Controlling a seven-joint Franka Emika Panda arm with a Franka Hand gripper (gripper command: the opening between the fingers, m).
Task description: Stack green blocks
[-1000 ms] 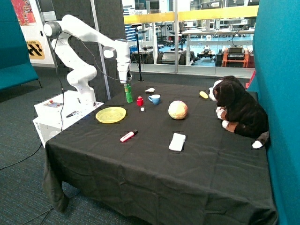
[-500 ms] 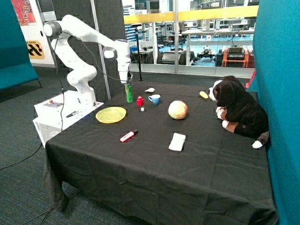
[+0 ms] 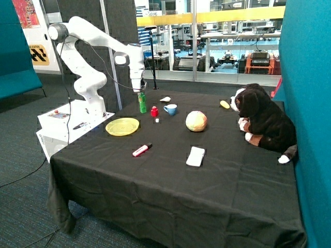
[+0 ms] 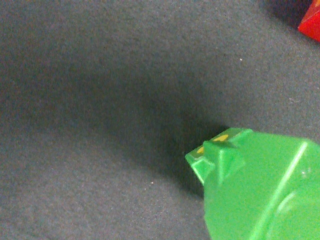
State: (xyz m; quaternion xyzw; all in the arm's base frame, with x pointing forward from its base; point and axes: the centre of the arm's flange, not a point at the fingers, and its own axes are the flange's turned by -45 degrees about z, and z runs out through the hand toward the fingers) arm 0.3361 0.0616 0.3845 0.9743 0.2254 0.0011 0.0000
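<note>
- A white Franka arm [image 3: 93, 57] reaches from its base beside the table over the far corner of a table covered in a black cloth [image 3: 170, 186].
- The gripper [image 3: 140, 91] points straight down, directly above a short column of green blocks [image 3: 141, 103] standing upright on the cloth.
- The gripper's tip sits at the top of that column; whether it grips the top block or has let go cannot be told from either view.
- In the wrist view, a green block [image 4: 260, 190] fills one corner, close to the camera, with the dark cloth below it.
- The exact count of blocks in the stack cannot be made out, but it is clearly taller than one block.
- A small red block [image 3: 154, 111] stands just beside the green stack; its edge also shows at a corner of the wrist view [image 4: 311, 24].
- A blue cup [image 3: 170, 109] stands near the red block, on the side away from the green stack.
- A yellow plate [image 3: 122, 126] lies flat near the table edge closest to the robot base.
- A red and white marker [image 3: 141, 150] lies on the cloth nearer the front.
- A white folded cloth [image 3: 195, 156] lies near the middle of the table.
- A round yellowish ball [image 3: 196, 121] rests past the cup.
- A black, white and brown plush dog [image 3: 264, 121] sits at the far side, against a teal wall.
</note>
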